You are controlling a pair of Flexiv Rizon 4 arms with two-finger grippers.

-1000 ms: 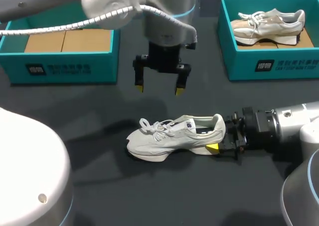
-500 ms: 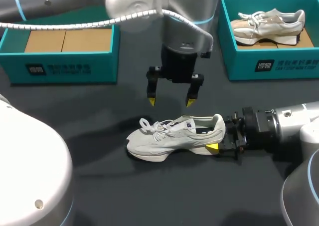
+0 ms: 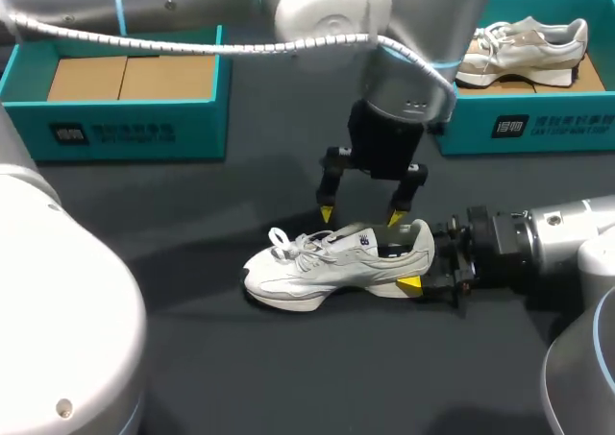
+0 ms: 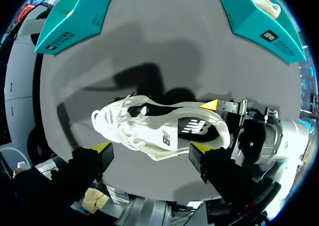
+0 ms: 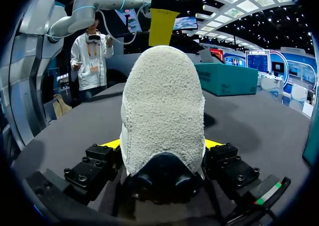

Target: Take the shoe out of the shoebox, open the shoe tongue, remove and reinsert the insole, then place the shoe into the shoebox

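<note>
The right arm's fingers [image 3: 409, 283] [image 5: 112, 144] were closed on the heel of the pale grey-white running shoe with white laces [image 3: 317, 267] [image 5: 162, 106], one yellow tip on each side of it. In the right wrist view the fuzzy outer back of the heel stood up between the two tips.

The left arm's fingers [image 3: 327, 212] [image 4: 102, 147] were spread wide and held nothing. They hung close over the far side of the shoe [image 4: 159, 128], one tip near the laces and the other near the heel opening. I could not tell whether they touched the shoe.

The shoe stood upright on its sole on the dark grey desk [image 3: 288, 377], outside both boxes, with its toe toward the robot's left and its heel toward the right arm.

At the far left of the desk stood a teal cardboard shoebox with a brown bottom [image 3: 125, 128]. At the far right stood a second teal shoebox [image 3: 519, 123], well apart from the first, and a beige running shoe [image 3: 524, 46] lay in it.
</note>
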